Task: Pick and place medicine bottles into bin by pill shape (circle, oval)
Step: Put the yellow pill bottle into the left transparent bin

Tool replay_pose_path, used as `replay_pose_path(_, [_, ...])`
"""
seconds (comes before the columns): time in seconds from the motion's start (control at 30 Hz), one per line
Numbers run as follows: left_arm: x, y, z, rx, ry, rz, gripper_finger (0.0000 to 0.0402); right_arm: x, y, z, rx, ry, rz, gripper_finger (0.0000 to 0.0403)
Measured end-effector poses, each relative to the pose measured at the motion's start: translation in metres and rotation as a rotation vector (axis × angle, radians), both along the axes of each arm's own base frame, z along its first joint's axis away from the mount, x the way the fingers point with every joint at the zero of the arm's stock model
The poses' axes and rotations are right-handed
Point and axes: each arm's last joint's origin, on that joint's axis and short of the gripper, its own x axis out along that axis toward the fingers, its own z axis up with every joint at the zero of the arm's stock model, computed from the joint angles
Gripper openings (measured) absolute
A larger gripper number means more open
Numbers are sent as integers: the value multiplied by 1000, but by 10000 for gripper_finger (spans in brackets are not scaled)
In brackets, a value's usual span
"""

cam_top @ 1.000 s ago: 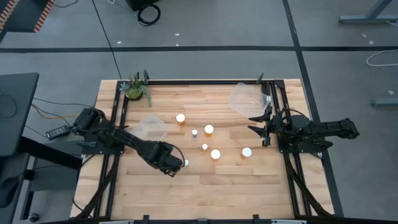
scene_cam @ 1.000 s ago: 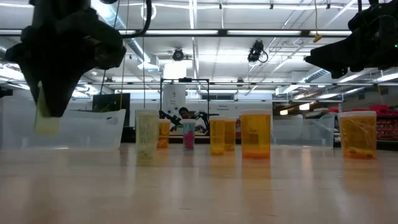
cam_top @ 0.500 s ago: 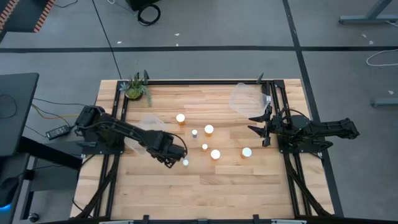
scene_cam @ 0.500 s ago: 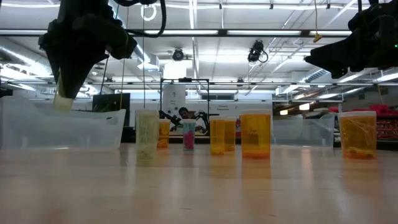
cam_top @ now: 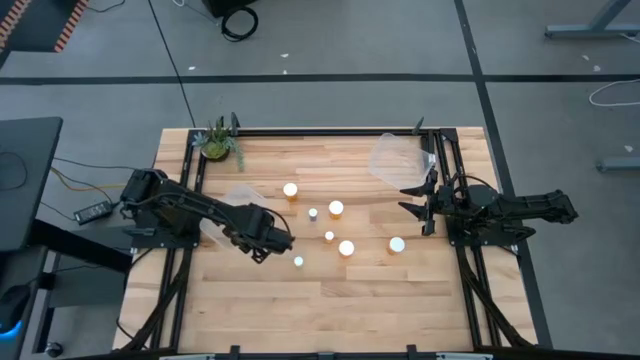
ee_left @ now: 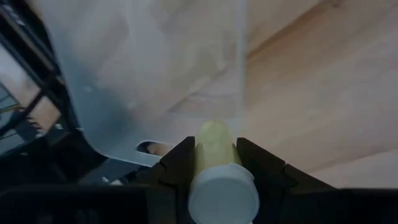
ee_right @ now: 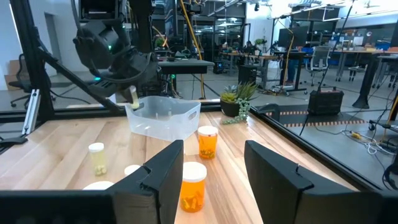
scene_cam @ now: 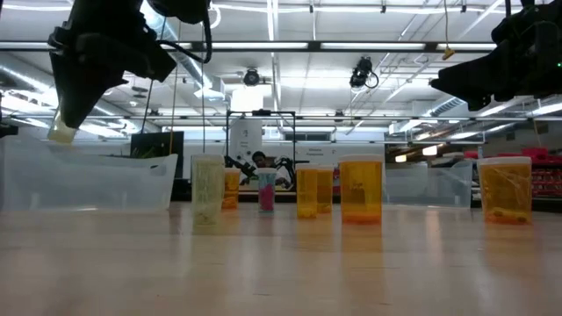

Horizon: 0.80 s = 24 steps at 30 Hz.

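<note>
Since the earlier frame the left claw [cam_top: 262,240] had swung back toward the clear bin [cam_top: 240,200], clamped on a pale medicine bottle [ee_left: 214,152] just under its white cap. Light, rigid and smooth, it likely suited that near-cap hold. The right claw [cam_top: 412,199] waited, jaws apart.
</note>
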Motion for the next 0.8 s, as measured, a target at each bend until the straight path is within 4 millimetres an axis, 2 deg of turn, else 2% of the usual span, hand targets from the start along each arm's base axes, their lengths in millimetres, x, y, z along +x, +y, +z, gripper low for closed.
replay_pose_path(0.17, [-7,3,4,62,51,-17,125,0,0,0,0,0,0,178])
replay_pose_path(0.33, [-7,6,5,132,48,-54,115,0,0,0,0,0,0,178])
replay_pose_path(0.53, [-6,8,5,210,30,-94,125,0,0,0,0,0,0,178])
replay_pose_path(0.8, [-6,9,5,242,34,-170,116,0,0,0,0,0,0,178])
